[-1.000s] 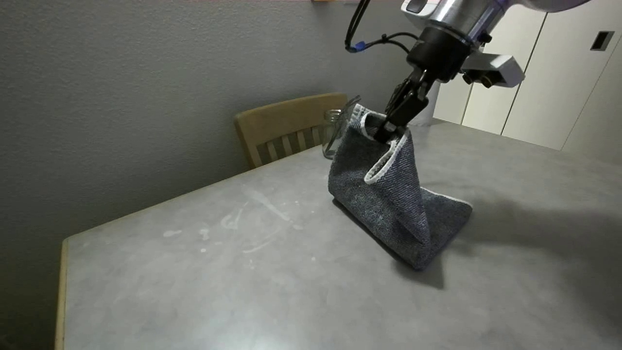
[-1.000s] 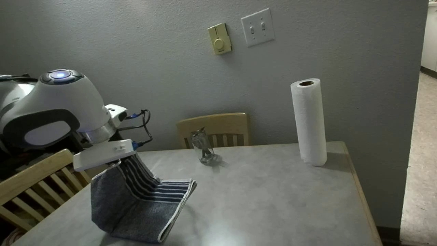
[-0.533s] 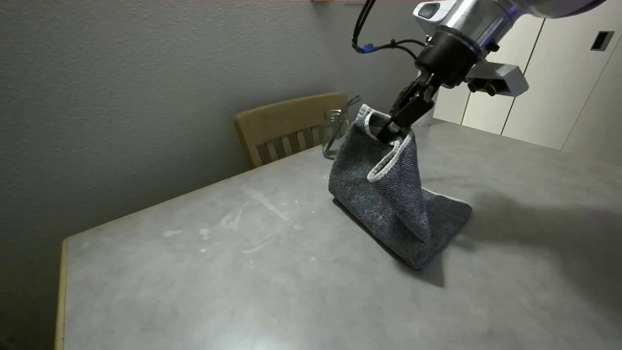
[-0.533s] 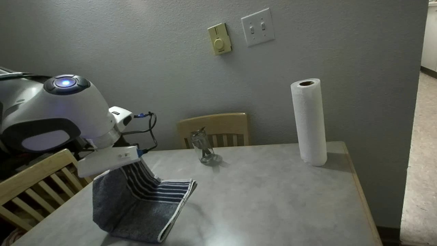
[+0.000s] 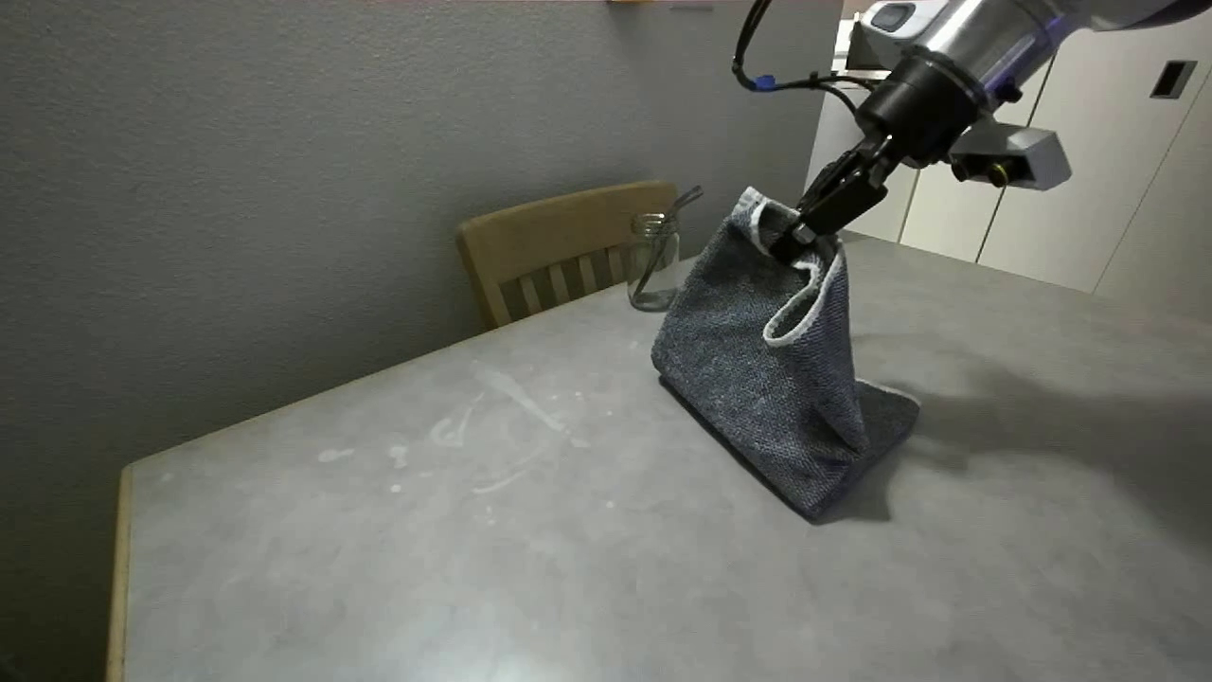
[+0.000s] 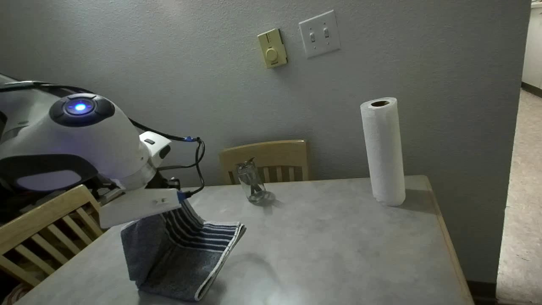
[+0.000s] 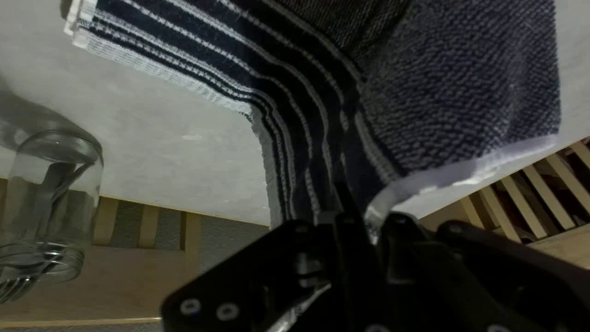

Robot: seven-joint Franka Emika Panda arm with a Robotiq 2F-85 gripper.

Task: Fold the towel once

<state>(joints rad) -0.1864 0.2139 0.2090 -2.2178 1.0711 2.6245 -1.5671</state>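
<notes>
The blue-grey towel (image 5: pixel 748 379) lies partly on the table, with one end lifted into a steep, bunched flap that leans over the flat part. Its white-striped side (image 6: pixel 197 237) shows on the inner face of the bend. My gripper (image 5: pixel 797 246) is shut on the pale edge of the raised end, which loops around the fingertips. In the wrist view the stripes of the towel (image 7: pixel 461 78) run down into the dark gripper (image 7: pixel 357 226). The wrist camera housing covers the fingers in an exterior view.
A glass jar (image 5: pixel 653 270) holding utensils stands near the table's wall-side edge, close to the towel. Behind it is a wooden chair (image 6: pixel 271 159). Another chair (image 6: pixel 46 228) stands at the table's near left side. A paper towel roll (image 6: pixel 384 156) stands at the far end.
My gripper has carried the raised end further over the flat part, rightward in both exterior views. Less of the flat part shows behind the flap. The grip on the towel is unchanged.
</notes>
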